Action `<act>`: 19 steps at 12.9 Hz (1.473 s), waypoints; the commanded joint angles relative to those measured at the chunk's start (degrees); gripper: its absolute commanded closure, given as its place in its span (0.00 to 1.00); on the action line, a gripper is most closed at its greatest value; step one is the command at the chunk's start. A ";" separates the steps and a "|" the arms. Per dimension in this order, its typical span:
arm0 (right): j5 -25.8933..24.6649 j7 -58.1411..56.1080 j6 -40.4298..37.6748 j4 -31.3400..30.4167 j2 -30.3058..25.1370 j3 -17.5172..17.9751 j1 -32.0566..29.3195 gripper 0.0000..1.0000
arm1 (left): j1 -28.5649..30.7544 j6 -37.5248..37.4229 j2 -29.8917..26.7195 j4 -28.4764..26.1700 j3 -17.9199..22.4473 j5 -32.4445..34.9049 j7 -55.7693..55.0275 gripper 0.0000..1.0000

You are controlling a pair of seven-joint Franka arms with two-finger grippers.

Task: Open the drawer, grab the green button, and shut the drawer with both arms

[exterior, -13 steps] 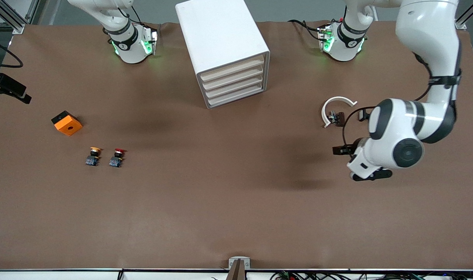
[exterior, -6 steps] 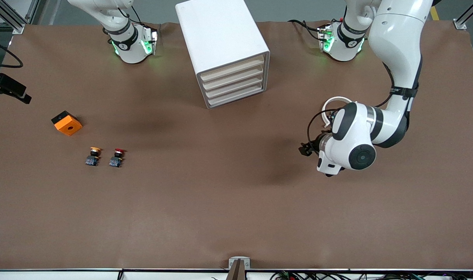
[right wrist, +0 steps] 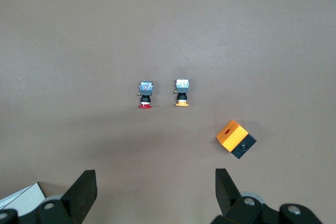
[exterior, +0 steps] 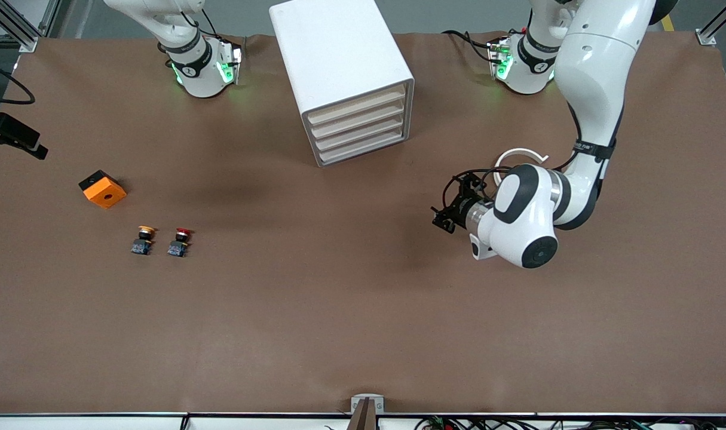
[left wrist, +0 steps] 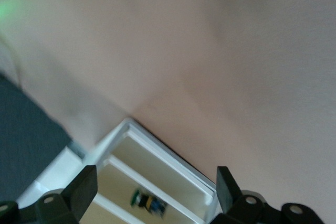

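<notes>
The white cabinet [exterior: 345,65] stands at the table's middle, near the robots' bases, with all four drawers shut. Its bottom drawer [exterior: 363,150] is the lowest front. My left gripper [exterior: 443,217] hangs open over bare table beside the cabinet, toward the left arm's end, and points at the drawer fronts. In the left wrist view the gripper [left wrist: 156,169] frames the cabinet [left wrist: 52,174]. The green-capped button [left wrist: 148,203] shows through one front; I cannot tell which drawer. My right gripper [right wrist: 155,172] is open and empty, high over the table.
An orange box [exterior: 102,189] [right wrist: 235,139], a yellow-capped button [exterior: 143,237] [right wrist: 182,94] and a red-capped button [exterior: 180,240] [right wrist: 145,95] lie toward the right arm's end. A white curved ring [exterior: 518,155] lies partly under the left arm's wrist.
The left arm has swung from its end of the table toward the cabinet, bringing its open gripper closer to the drawer fronts. The right arm's base and the table's objects are unchanged.
</notes>
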 commanded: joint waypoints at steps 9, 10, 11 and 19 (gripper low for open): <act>0.48 0.66 0.65 -0.86 -1.07 0.92 -1.24 0.00 | -1.64 -11.25 10.40 0.39 -6.26 -10.00 -39.45 0.00; 0.48 0.66 0.65 -0.77 -1.07 0.92 -1.24 0.00 | -2.35 -11.26 11.11 0.48 -6.34 -10.00 -41.03 0.00; 0.48 0.66 0.39 -0.69 -1.07 0.92 -1.15 0.00 | -3.05 -11.26 11.90 0.39 -6.35 -10.09 -41.91 0.00; 0.57 0.66 -0.32 2.83 1.12 0.92 -0.63 0.00 | -9.38 -11.34 13.84 -2.24 -6.96 -11.32 -42.72 0.32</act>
